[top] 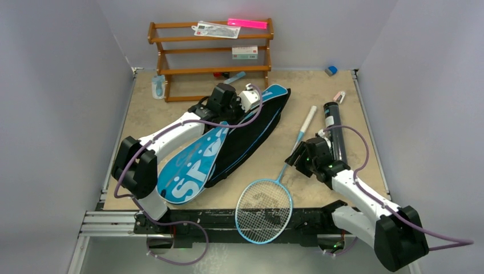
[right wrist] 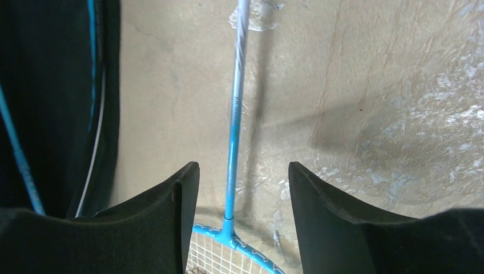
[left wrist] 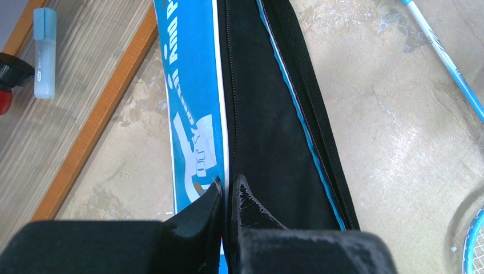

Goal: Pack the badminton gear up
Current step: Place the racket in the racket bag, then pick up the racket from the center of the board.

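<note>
The bag [top: 194, 162] lies slantwise on the table [top: 308, 85], its wide end near left and its narrow end far, toward the middle. The left gripper [left wrist: 228, 184] is at that far end, fingertips pressed together on the seam between the blue panel and the black side. I cannot tell whether they pinch any cloth.

Just right of the bag lies one racket [top: 283, 170], head near, handle far. The right gripper [right wrist: 242, 168] stands with its jaws apart, one either side of the shaft by the head, touching neither side. The tube [top: 334, 134] lies further right. A rack [top: 211, 54] stands at the far edge, with a bottle [top: 158, 87] beside it.
</note>
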Robot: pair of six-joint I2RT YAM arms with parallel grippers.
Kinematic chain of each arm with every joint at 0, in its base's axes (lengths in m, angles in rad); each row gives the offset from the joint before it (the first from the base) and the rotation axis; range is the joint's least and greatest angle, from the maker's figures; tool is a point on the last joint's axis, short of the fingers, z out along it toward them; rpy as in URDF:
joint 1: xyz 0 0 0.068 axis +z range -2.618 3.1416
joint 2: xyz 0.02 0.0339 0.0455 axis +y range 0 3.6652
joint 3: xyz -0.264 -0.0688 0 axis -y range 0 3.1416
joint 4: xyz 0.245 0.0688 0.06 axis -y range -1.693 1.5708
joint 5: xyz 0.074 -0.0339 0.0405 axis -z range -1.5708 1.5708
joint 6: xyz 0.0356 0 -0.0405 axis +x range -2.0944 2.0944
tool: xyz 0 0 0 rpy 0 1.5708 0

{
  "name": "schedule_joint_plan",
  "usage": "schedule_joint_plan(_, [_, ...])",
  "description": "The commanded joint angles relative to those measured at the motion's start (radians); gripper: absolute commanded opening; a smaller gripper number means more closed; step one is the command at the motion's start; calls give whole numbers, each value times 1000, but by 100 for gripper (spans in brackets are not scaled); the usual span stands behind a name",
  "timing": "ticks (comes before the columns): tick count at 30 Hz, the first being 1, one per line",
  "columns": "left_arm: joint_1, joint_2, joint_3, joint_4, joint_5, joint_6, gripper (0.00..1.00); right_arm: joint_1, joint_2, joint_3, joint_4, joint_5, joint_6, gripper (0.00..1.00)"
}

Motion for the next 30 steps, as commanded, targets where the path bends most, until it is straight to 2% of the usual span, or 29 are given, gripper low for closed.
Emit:
schedule_joint_plan(1, [-1,-49,36,34,13,-14,0,-4,48,-13,64,21,-18,60])
schedule_joint_plan(4, [-1,-48,38,31,9,-13,0,-4,104,-13,140,14,-64,60])
schedule_joint_plan(8, [-1,-46,38,27,2,-10,0,-4,196,19,191,-8,-94,54])
schedule_joint_plan(14, [-1,-49,39,18,4,-15,0,-7,283,5,335,-53,-71,53])
schedule_joint_plan(18, [-1,-49,41,16,4,-18,0,-15,399,47,344,-52,-56,40])
schedule_joint_plan(21, [-2,-47,42,14,-5,-17,0,-20,460,75,341,-53,-41,12])
schedule_joint_plan(23, [-1,-47,43,13,-16,-20,0,-22,449,73,364,-53,-40,3])
schedule_joint_plan(26, [-1,-46,49,10,-21,-21,0,-21,393,93,339,-44,-28,0])
schedule_joint_plan(30, [-2,-54,51,11,-21,-26,0,-22,311,176,216,30,-17,0])
